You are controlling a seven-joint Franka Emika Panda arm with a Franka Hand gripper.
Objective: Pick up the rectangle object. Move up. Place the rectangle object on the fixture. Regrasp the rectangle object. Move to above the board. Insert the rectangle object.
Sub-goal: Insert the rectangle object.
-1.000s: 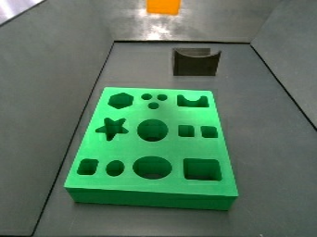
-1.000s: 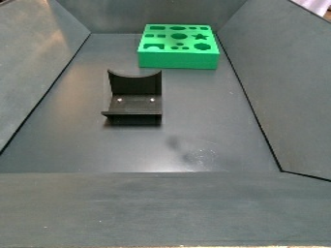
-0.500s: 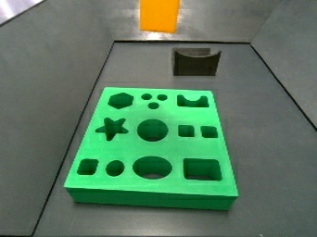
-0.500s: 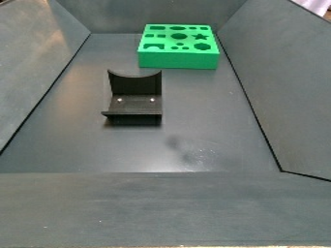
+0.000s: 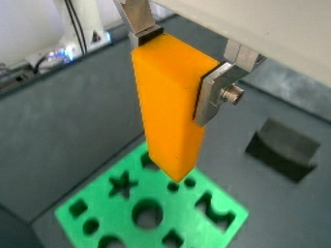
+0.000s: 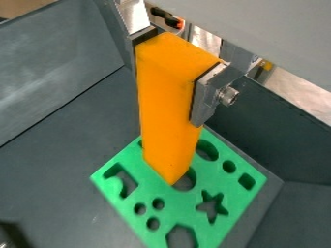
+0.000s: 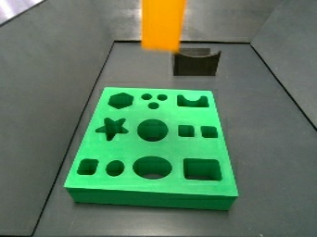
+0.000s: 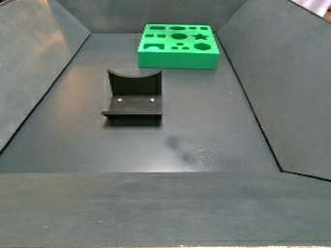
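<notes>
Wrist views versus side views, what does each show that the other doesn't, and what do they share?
Only the wrist views show the gripper: its jaws are shut on the upper part of the orange block, which hangs upright above the board.

Only a side view shows the board on the floor with every hole unfilled.

Shared: board and fixture appear in both kinds. A side view catches the block but no gripper.
</notes>
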